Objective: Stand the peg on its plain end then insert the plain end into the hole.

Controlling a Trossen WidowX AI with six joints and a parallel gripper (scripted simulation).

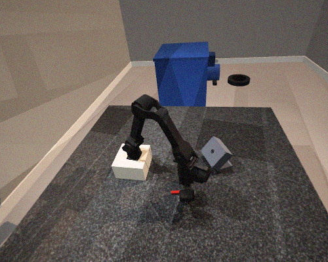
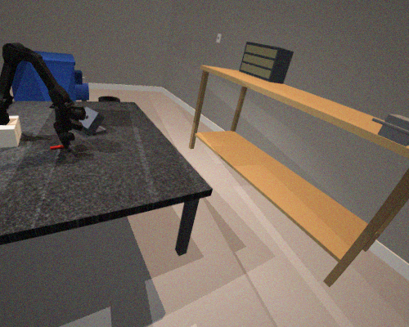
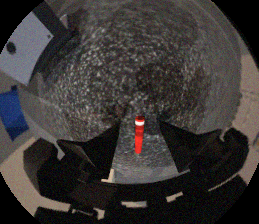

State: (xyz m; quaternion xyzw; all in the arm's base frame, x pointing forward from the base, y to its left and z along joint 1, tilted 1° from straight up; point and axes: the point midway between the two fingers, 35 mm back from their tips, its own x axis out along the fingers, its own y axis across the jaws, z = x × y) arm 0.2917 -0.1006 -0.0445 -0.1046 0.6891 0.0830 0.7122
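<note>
The red peg lies flat on the dark table. Its white band shows at the upper end in the wrist view; in the top view that end is hidden behind a finger. My gripper is open, low over the table and pointing down. Its fingers stand on either side of the peg, with a gap on both sides in the wrist view. The grey sloped panel stands behind the gripper, to its right in the top view. Its dark hole is empty.
The arm's white base block stands left of the peg. A blue cabinet stands beyond the table's far edge. A wooden shelf bench stands off to the right.
</note>
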